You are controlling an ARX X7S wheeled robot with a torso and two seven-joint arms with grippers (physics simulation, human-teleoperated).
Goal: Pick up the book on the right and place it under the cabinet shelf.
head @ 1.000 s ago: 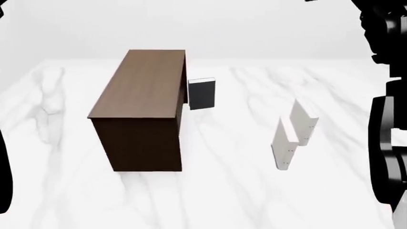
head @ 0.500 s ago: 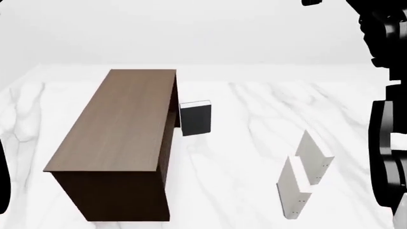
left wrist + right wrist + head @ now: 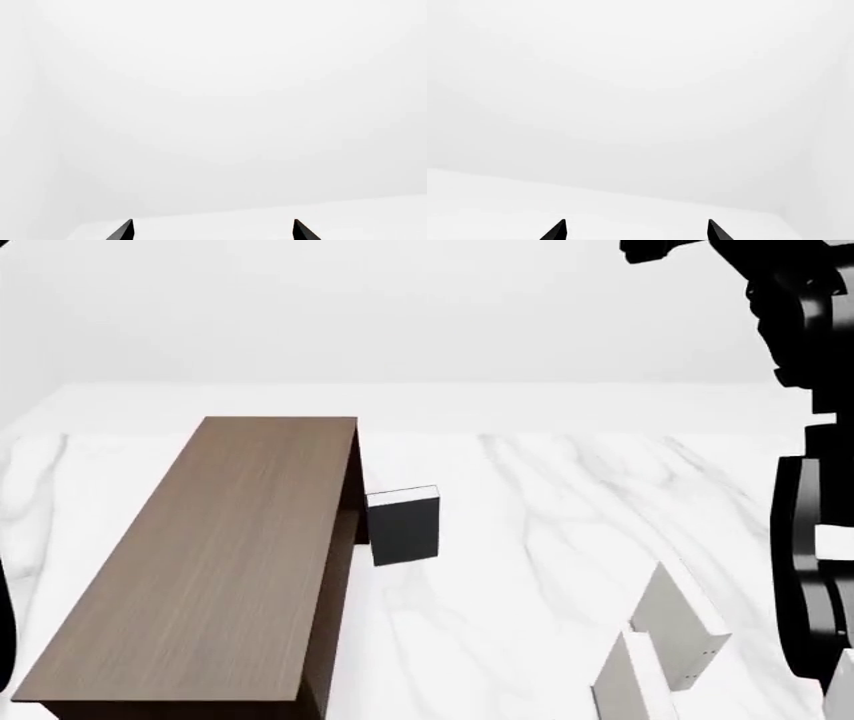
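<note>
Two pale grey-white books stand upright on the marble floor at the lower right of the head view. The right one (image 3: 681,625) is farther, and its twin (image 3: 625,682) is nearer and cut by the frame edge. The dark brown cabinet (image 3: 214,560) lies at the left, its open side facing right and mostly hidden. My left gripper (image 3: 213,231) and right gripper (image 3: 636,231) each show two black fingertips wide apart with nothing between them. Both wrist views show only blank white background, with no book or cabinet in them.
A black-covered book (image 3: 403,526) stands upright next to the cabinet's right side. My right arm's black links (image 3: 814,540) fill the right edge of the head view. The white marble floor (image 3: 534,510) lies between the cabinet and the pale books.
The head view has shifted: the cabinet now looks larger and lower left, and the pale books have slid down to the bottom right edge. No object has moved on the floor.
</note>
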